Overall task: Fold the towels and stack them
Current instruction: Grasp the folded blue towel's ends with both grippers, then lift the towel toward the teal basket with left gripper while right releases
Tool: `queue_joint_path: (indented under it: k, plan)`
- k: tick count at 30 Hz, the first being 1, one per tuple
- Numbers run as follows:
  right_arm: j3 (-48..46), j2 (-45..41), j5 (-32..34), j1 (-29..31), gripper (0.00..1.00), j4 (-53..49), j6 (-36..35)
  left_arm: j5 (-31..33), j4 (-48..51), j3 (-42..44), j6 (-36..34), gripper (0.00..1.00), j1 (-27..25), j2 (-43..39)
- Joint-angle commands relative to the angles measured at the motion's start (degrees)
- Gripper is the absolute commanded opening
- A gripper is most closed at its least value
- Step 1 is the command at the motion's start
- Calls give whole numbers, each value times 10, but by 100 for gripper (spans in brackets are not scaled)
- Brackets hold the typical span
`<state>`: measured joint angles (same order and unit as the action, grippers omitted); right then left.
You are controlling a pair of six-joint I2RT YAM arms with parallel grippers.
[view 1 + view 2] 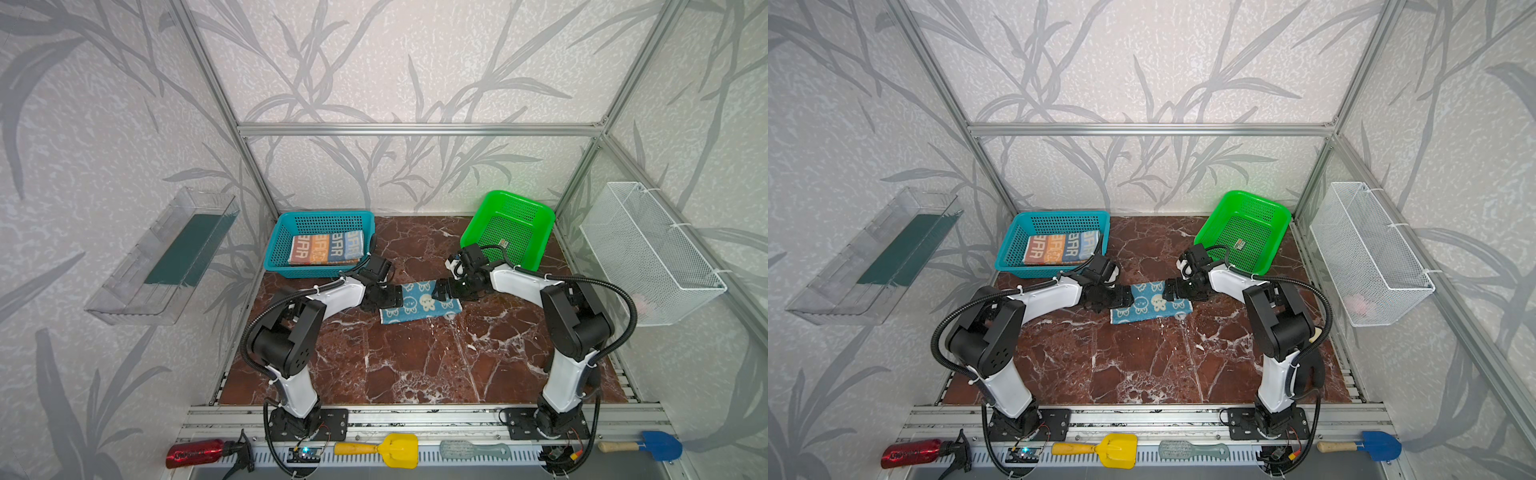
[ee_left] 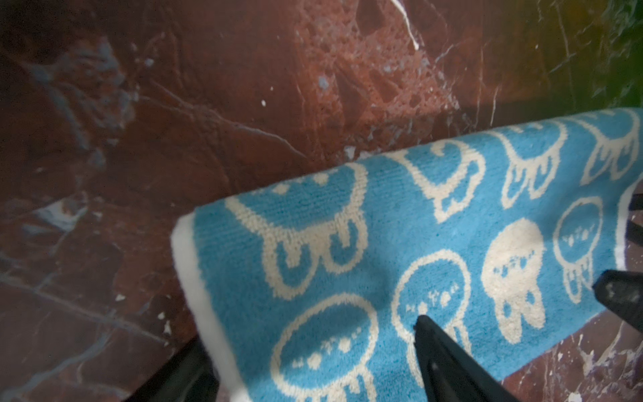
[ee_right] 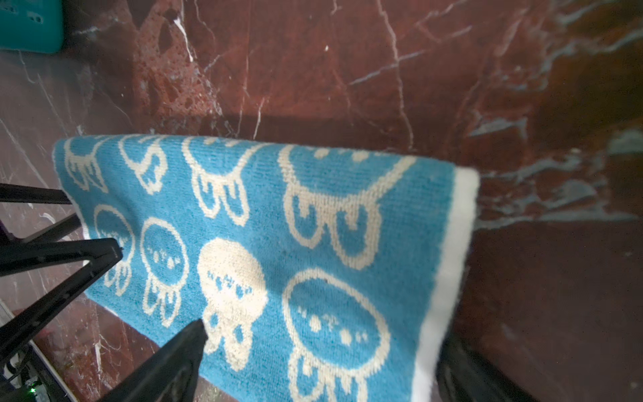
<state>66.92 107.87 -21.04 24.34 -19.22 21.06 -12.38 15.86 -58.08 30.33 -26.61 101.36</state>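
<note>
Red marble tabletop [image 1: 415, 365] in both top views: folded teal-blue towel [image 1: 419, 305] mid-table, left gripper [image 1: 390, 297] at its nine o'clock end, right gripper [image 1: 442, 293] at three. A striped towel [image 1: 326, 248] lies in the teal basket [image 1: 324, 218] at ten. Left wrist: jaws spread astride the towel's end. Right wrist: likewise spread wide.

White-shelled arms [image 1: 297, 386] with black joints, corrugated black cables [image 1: 633, 316], seemingly white zip-ties.

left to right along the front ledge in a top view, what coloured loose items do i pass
red bottle → yellow shovel → pale green brush → blue shovel
</note>
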Motion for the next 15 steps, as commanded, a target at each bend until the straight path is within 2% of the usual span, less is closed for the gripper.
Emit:
queue_joint_path:
  k: [1,3,6,8,10,15]
  plan:
    - [-21,22,-14,6,99,16,30,-17,5,39,3,77,0,37]
    - [-26,26,-18,10,99,26,37,-22,-10,47,5,70,-1,43]
    - [-30,27,-22,12,99,36,48,-30,-21,49,5,52,0,52]
    - [-33,26,-27,15,99,43,52,-30,-26,49,4,47,-1,57]
    - [-32,25,-25,17,99,44,54,-30,-27,46,1,32,-1,60]
    - [-23,24,-24,18,99,37,50,-14,17,9,-9,7,0,53]
